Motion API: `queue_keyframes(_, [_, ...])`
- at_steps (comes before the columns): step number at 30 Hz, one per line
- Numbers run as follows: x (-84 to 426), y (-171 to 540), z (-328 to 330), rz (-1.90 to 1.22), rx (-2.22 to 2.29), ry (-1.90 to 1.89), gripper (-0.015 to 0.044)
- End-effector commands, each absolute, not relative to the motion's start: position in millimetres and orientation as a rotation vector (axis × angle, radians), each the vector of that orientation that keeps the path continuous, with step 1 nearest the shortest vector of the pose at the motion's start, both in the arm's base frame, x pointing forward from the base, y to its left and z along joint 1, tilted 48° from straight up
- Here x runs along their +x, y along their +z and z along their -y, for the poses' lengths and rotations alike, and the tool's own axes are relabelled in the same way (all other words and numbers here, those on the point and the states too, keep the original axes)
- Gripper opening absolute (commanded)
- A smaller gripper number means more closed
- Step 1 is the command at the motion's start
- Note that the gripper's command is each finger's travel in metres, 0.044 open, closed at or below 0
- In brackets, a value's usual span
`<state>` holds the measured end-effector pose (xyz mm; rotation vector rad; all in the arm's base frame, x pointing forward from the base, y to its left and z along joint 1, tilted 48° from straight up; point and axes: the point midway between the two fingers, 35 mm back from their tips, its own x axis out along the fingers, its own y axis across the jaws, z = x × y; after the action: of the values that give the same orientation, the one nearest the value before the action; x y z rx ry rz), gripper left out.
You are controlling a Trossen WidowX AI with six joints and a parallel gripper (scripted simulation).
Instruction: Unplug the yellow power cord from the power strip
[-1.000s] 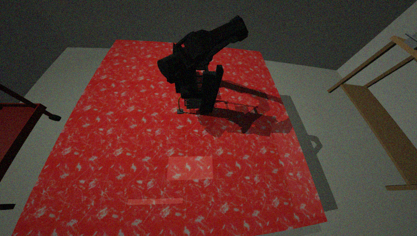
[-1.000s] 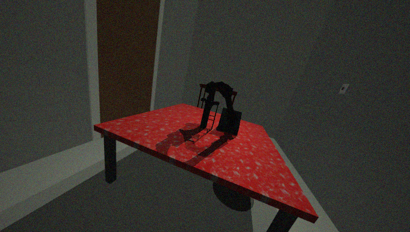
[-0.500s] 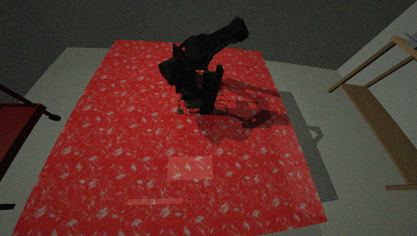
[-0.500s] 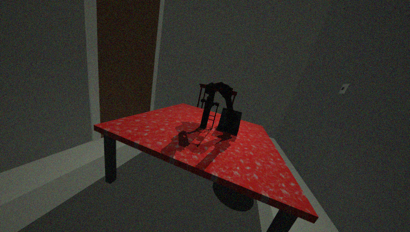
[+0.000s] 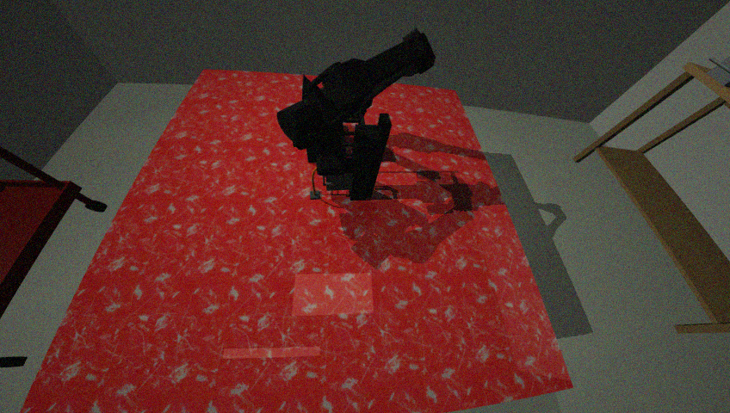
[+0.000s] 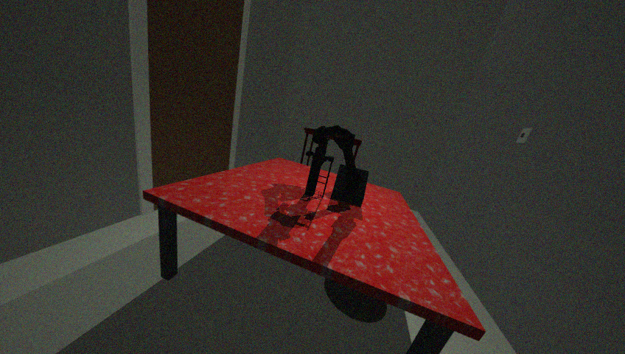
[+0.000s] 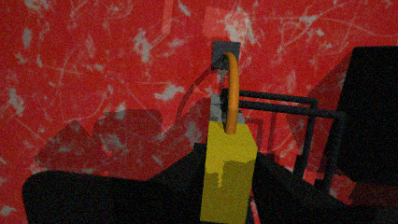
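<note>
My gripper (image 5: 324, 166) (image 7: 228, 157) is shut on the yellow plug (image 7: 228, 175), which stands between the dark fingers in the wrist view. The orange-yellow cord (image 7: 234, 89) (image 5: 313, 179) leaves the plug's far end and arches to a small grey block (image 7: 220, 47) (image 5: 314, 195) on the table. The dark grey power strip (image 5: 338, 181) lies below the gripper; in the wrist view only a bit of grey shows behind the plug. Whether the plug's prongs are in a socket is hidden. In the exterior view the plug and strip are too small and dark to tell.
A tall dark panel (image 5: 369, 161) (image 6: 349, 186) (image 7: 369, 117) stands close beside the strip. Thin black bars (image 7: 290, 107) (image 6: 326, 177) run between it and the plug area. All stand on the red patterned table (image 5: 205, 306) (image 6: 394, 245).
</note>
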<state>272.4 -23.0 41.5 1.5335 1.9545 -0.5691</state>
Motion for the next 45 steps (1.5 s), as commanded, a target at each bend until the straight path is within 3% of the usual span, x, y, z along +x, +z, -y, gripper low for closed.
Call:
queue_keyframes(1, [275.0, 36.3, 29.0, -1.947, 1.532, -0.568, 0.0000])
queue_keyframes(27, [283.7, 9.0, 59.8, -1.945, 1.535, -0.571, 0.0000])
queue_keyframes(33, [281.6, 12.2, 53.6, -1.948, 1.538, -0.573, 0.0157])
queue_keyframes(45, [282.7, 16.3, 58.7, -1.948, 1.538, -0.570, 0.0160])
